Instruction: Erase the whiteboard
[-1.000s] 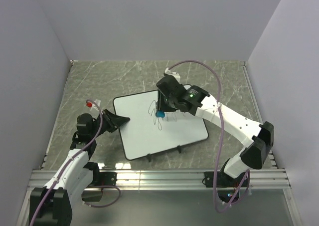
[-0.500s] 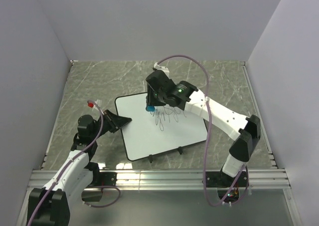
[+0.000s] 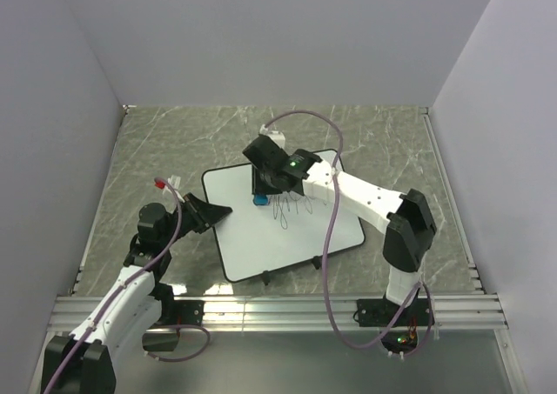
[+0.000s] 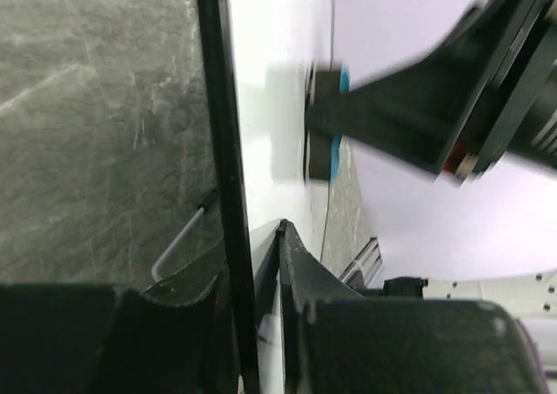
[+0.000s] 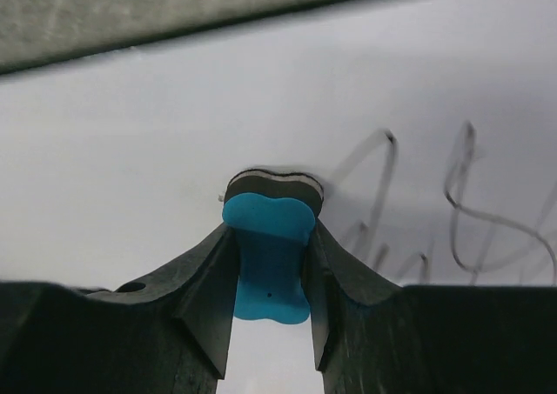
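Nearest, the left arm (image 3: pixel 130 281) reaches up to the whiteboard (image 3: pixel 287 237). The left jaws are clenched on its black rim at the left edge, a finger on either side of it, as the left wrist view shows. The board stands tilted, raised off the surface (image 3: pixel 174 142), slightly turned, in the middle between the two arms, with its feet (image 3: pixel 265 277) on the near edge. Farther on, the right jaws grasp the blue eraser (image 5: pixel 268 237). Its dark felt is pressed to the white face just left of the black scribbles (image 3: pixel 294 207).

The step in hand looks like a wiping stroke, with the marks not yet cleared. To do it well:
- The felt should sit flat, not on one corner.
- It should sweep rightward through the lines under even pressure, in overlapping passes.
- The left jaws should hold firm, since the push would otherwise slide the board across the marble.
- Lifting at the end of each pass should avoid smearing.

Counted:
- one whiteboard
- two feet
- one eraser
- one patch of scribbles
- two arms
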Controlling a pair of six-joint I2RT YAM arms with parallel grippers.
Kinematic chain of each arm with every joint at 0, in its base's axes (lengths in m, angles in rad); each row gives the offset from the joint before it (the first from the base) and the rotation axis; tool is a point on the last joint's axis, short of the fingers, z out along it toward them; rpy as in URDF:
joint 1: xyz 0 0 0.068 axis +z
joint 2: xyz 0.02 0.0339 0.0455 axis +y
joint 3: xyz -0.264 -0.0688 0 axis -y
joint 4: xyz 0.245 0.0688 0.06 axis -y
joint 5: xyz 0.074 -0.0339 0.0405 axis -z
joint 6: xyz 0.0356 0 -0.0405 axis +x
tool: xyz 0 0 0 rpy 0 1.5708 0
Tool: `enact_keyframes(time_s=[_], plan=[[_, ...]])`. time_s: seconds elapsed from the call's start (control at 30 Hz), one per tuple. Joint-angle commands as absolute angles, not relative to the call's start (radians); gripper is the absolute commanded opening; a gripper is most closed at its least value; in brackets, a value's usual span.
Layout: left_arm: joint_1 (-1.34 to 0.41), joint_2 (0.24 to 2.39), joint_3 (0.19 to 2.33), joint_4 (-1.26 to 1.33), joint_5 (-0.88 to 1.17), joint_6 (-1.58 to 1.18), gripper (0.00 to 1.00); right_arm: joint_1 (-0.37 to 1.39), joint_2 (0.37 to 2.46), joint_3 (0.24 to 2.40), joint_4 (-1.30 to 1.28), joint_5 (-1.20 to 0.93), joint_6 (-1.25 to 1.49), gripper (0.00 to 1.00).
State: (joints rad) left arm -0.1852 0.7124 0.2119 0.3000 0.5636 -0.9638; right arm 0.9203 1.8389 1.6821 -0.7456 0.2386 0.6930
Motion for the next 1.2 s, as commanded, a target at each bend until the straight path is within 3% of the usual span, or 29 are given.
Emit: enact_keyframes(time_s=[0.0, 0.37, 0.53, 1.17], plan=[[-0.206, 0.738, 0.183, 0.160, 0.523, -0.865, 0.00, 0.919, 1.780, 1.501, -0.738, 0.284, 0.713, 0.00], [-0.221, 0.758, 0.193, 0.155, 0.514, -0.856, 0.00, 0.960, 1.493, 0.932, -0.627, 0.255, 0.808, 0.00], [-0.221, 0.775, 0.199, 0.146, 0.506, -0.850, 0.00, 1.008, 1.454, 0.880, -0.620, 0.256, 0.848, 0.00], [-0.302, 0.735, 0.219, 0.064, 0.413, -0.839, 0.00, 1.012, 1.868, 1.738, -0.808, 0.371, 0.632, 0.00]])
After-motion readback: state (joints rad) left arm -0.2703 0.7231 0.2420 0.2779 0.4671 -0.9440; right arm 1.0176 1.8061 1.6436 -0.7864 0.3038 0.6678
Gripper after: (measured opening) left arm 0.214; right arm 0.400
